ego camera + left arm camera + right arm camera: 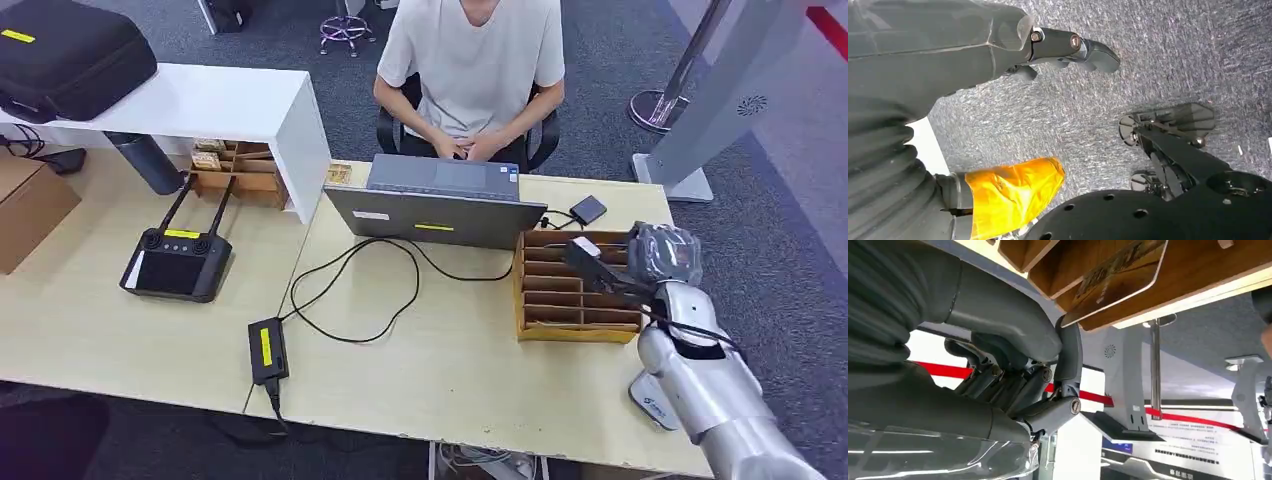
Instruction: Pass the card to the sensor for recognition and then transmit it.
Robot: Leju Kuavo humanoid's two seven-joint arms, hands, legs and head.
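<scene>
A wooden card rack [575, 290] with several slots stands on the right of the table. My right hand [618, 262] reaches over its far slots. In the right wrist view the thumb and a finger [1069, 347] pinch the edge of a clear card [1115, 277] that sits in a slot of the rack [1198, 275]. A white sensor pad [652, 403] lies on the table near the right edge, partly hidden by my forearm. My left hand [973, 45] hangs over the grey carpet with its fingers [1083, 47] stretched out and nothing in it.
A person sits across the table behind a grey laptop [440, 205]. A small dark box [588, 209] lies beside it. A black cable [370, 290] loops to a power brick [267, 350]. A remote controller [178, 262], a white shelf [230, 105] and a cardboard box [30, 205] stand at the left.
</scene>
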